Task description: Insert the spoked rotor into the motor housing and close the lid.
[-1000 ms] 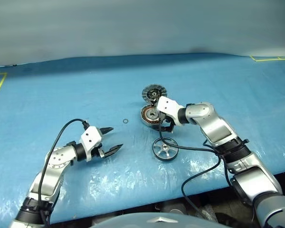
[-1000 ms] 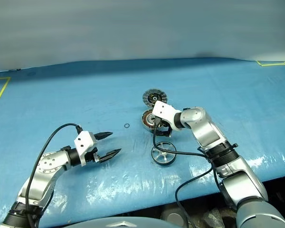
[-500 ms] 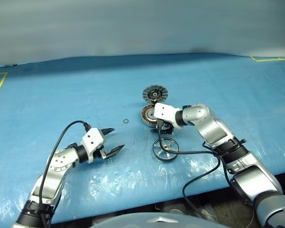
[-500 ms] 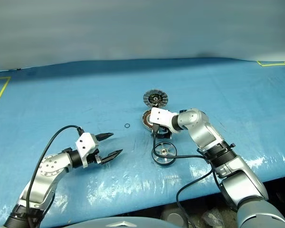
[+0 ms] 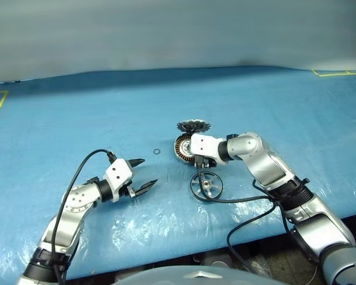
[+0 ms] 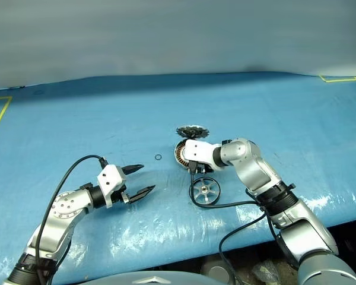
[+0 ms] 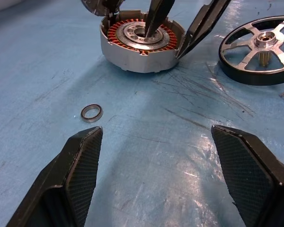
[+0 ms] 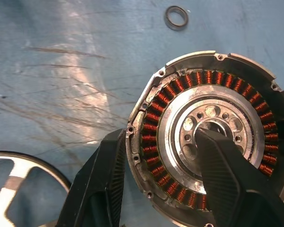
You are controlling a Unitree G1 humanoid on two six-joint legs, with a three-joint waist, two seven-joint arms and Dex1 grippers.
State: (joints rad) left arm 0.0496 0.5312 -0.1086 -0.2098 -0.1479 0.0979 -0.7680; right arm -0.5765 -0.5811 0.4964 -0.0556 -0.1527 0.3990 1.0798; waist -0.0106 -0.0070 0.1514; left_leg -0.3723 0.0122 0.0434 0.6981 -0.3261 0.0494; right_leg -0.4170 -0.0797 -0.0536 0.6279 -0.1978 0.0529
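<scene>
Straddling the housing (image 8: 213, 137) wall, my right gripper (image 8: 161, 175) has one finger in the centre bore, one outside; whether it grips, I cannot tell. Left gripper (image 7: 156, 175) hangs released. Rotor (image 5: 206, 185) lies just beside, lid (image 5: 193, 126) behind.

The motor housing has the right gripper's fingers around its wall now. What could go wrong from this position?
1. The right gripper has one finger in the centre of the motor housing and one outside its wall; the narrow bite might scrape the copper windings.
2. The lid leans tilted against the housing's far side; moving the housing may topple it.
3. The spoked rotor lies just beside the arm's cable, which could drag it.
</scene>
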